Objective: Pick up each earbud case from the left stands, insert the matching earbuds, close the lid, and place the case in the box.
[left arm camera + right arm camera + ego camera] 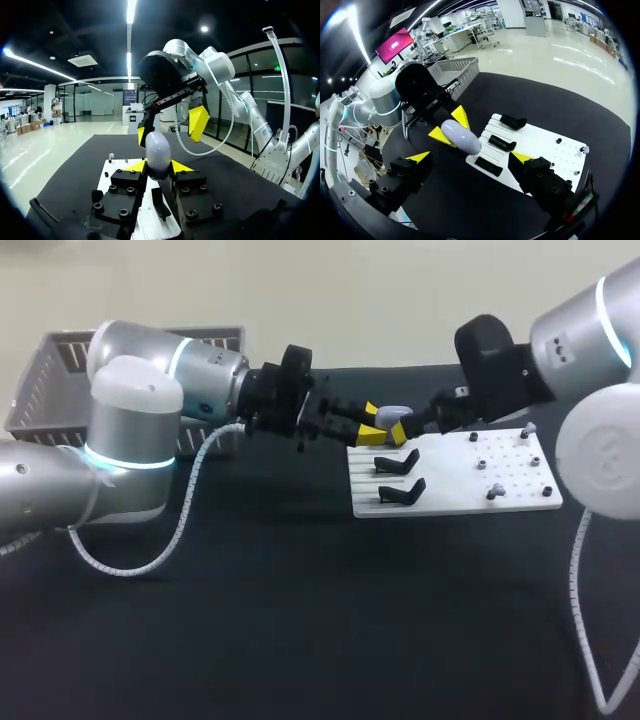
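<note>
My left gripper is shut on a pale oval earbud case, holding it in the air over the left end of the white board. In the left wrist view the case stands upright between the yellow tips of my left gripper. My right gripper faces it from the right, open, and its yellow fingertips straddle the case without touching. In the right wrist view, the right gripper is spread wide, with the case just ahead. Small earbuds sit on the board's right part.
Two black stands show on the board's left side in the head view, and three stands show in the right wrist view. A grey mesh basket stands at the table's far left, behind my left arm. The black tabletop stretches in front.
</note>
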`<state>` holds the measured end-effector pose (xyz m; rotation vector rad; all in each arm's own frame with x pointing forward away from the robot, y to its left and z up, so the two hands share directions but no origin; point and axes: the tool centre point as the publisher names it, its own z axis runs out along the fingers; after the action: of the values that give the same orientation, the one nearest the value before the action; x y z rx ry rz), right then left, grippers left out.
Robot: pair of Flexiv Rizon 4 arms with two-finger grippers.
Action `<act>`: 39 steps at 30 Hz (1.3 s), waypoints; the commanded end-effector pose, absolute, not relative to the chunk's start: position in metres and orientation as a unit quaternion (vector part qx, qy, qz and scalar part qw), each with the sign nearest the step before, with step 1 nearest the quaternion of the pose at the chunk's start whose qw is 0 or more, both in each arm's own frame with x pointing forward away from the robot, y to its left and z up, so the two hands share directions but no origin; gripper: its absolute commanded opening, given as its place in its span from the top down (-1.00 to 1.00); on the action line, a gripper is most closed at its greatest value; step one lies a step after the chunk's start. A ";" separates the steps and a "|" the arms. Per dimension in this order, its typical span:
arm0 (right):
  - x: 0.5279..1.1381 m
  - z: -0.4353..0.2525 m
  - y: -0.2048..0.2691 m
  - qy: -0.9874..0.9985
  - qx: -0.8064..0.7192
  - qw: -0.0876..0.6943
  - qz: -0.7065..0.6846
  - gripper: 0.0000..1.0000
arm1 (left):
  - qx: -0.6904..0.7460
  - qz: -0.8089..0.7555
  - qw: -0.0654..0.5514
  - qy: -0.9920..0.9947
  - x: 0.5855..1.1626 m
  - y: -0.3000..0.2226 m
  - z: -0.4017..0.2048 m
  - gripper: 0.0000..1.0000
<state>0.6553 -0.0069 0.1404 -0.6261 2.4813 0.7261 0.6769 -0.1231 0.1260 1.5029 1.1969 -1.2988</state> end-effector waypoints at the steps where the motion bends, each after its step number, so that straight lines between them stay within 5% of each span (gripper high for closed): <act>1: 0.660 0.138 -0.004 0.907 -0.226 0.239 0.262 -1.00 | 0.595 -0.514 0.398 0.473 0.678 -0.123 0.126 1.00; 39: 0.677 0.131 -0.015 0.913 -0.194 0.247 0.260 -1.00 | 0.595 -0.514 0.398 0.473 0.678 -0.123 0.126 1.00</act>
<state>0.6786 -0.0136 0.1312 -0.5332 2.4936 0.7108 0.6775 -0.1233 0.1255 1.5031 1.1969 -1.2992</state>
